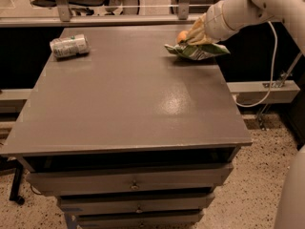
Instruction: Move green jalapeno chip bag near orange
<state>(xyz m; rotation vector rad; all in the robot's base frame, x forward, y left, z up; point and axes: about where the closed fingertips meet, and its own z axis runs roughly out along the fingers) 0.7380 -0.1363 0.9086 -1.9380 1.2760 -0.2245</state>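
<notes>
Worktop first: flat grey slab over a drawer cabinet, matte with one dull shiny patch, smooth enough that foil should slide on it, so set the load down rather than drag it. Next the white arm, a rounded plastic shell, reaches in from the right to the far right corner. Judged step: final placement, close to done. Then the green jalapeno chip bag, held just above that corner of the worktop, near the right edge. Keep it flat, lower it straight, and don't shove it further right or it could slip off. It's crumpled foil, green with white print, limp and light, and likely to spring or shift on release, so let go slowly and lift straight up. Then the can, silver-grey, on its side at far left, well apart, no concern. Then the hand, yellowish, sitting on top of the bag's far part, still holding it. Last the orange, small, round, smooth matte skin, partly hidden by the hand, at the bag's far left end. Touching or just beside, can't tell. It probably rolls easily, so avoid nudging it when backing off.
</notes>
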